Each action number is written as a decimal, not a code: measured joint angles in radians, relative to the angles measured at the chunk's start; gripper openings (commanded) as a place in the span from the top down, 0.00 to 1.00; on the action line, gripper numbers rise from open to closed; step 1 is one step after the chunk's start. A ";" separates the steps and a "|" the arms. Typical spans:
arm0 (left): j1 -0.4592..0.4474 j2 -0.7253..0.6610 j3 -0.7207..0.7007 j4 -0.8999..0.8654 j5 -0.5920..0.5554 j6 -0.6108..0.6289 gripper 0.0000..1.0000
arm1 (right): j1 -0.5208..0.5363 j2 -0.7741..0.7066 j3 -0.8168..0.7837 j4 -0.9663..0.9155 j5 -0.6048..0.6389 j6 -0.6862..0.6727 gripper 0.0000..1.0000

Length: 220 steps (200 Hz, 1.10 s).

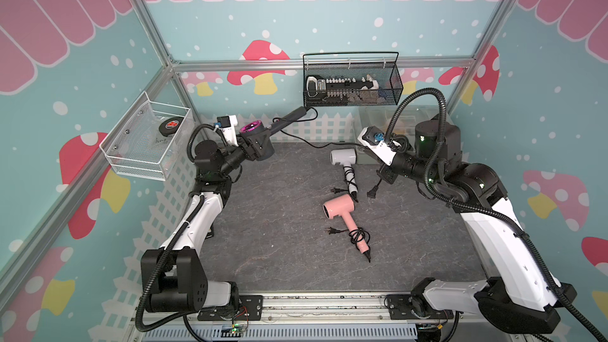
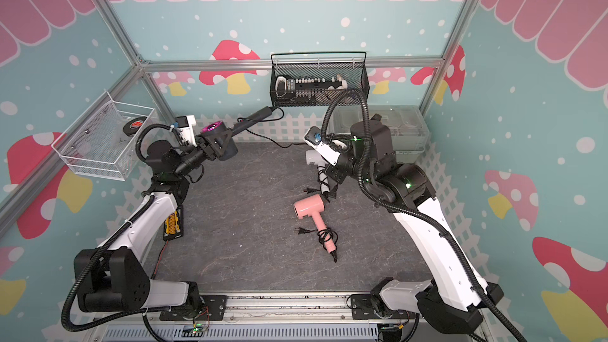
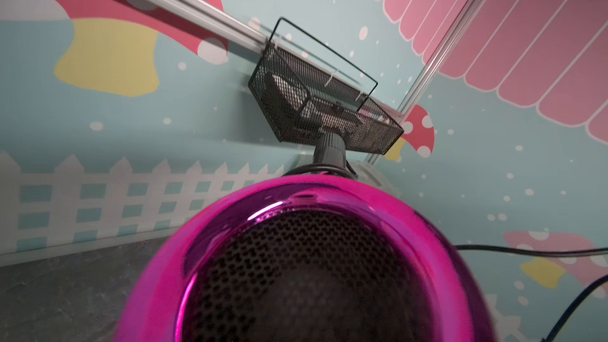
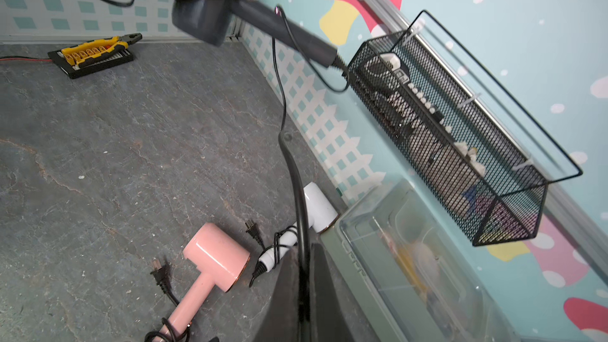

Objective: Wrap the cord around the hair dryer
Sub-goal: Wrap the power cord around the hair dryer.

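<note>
- The left claw (image 1: 255, 150) grips the grey hair dryer (image 1: 289, 119) by its barrel, held above the worktop (image 1: 279, 225) at the rear left, handle pointing at the basket (image 1: 352, 103).
- The cord (image 1: 316, 145) runs from the handle to the right claw (image 1: 385, 177), which is clamped on it; the plug (image 1: 372, 193) dangles below.

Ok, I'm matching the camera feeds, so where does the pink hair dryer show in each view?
In a top view: pink hair dryer on the mat, right of centre.
In a top view: there too, nearer the robot than the white hair dryer.
Left wrist: not in it.
Right wrist: on the mat beside the white one.
Shared landmark: black mesh basket on the back wall, all four.
</note>
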 measured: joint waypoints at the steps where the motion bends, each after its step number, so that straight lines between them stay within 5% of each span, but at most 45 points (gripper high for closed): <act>1: -0.004 0.000 0.000 -0.008 -0.001 0.005 1.00 | 0.000 0.003 0.006 -0.002 -0.002 -0.002 1.00; 100: -0.288 0.026 0.000 -0.314 -0.034 0.198 1.00 | 0.001 0.249 0.408 -0.044 -0.085 -0.147 1.00; 158: -0.489 0.040 -0.041 -0.324 0.070 0.230 1.00 | -0.030 0.528 0.688 -0.052 -0.026 -0.216 1.00; 220: -0.550 -0.035 -0.137 -0.161 0.219 0.135 1.00 | -0.190 0.688 0.652 -0.081 -0.063 -0.182 1.00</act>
